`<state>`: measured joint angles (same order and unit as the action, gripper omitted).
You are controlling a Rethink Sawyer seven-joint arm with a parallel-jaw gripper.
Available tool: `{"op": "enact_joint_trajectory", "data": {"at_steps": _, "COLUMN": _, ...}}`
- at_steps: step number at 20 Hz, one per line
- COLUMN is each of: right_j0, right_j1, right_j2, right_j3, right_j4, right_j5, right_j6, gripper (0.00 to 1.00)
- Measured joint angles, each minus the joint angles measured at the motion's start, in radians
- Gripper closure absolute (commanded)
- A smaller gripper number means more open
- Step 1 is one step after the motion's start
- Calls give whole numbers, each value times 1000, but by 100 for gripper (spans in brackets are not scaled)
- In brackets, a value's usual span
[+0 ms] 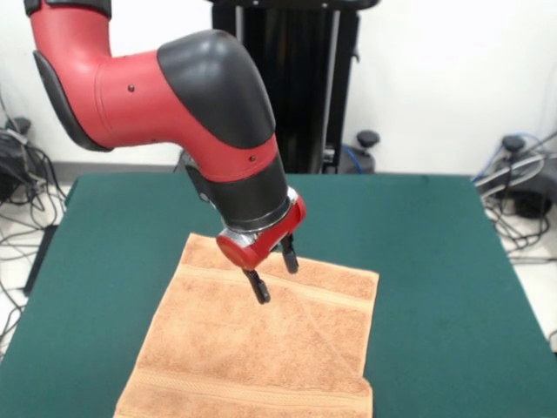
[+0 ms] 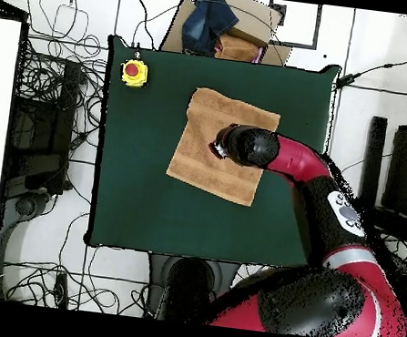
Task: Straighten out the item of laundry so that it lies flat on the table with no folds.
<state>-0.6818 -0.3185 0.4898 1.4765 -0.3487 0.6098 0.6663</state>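
The red and black arm angles down, its end effector [image 1: 276, 279] hanging with fingers parted.

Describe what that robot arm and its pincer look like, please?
The arm is thick and rounded, with glossy red shells and black joint covers. A red cuff sits at the wrist above the pincer, which has two short black fingers. From overhead, a white patch with dark markings shows on the arm.

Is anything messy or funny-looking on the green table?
Mostly tidy. The towel lies nearly flat but crooked to the table edges, and one near corner looks folded over. The hand hovers open above it.
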Motion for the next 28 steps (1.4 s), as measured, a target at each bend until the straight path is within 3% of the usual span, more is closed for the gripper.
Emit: {"op": "enact_joint_trajectory", "data": {"at_steps": 28, "right_j0": 103, "right_j1": -1, "right_j2": -102, "right_j3": 36, "right_j4": 15, "right_j5": -130, "right_j6": 16, "gripper": 0}}
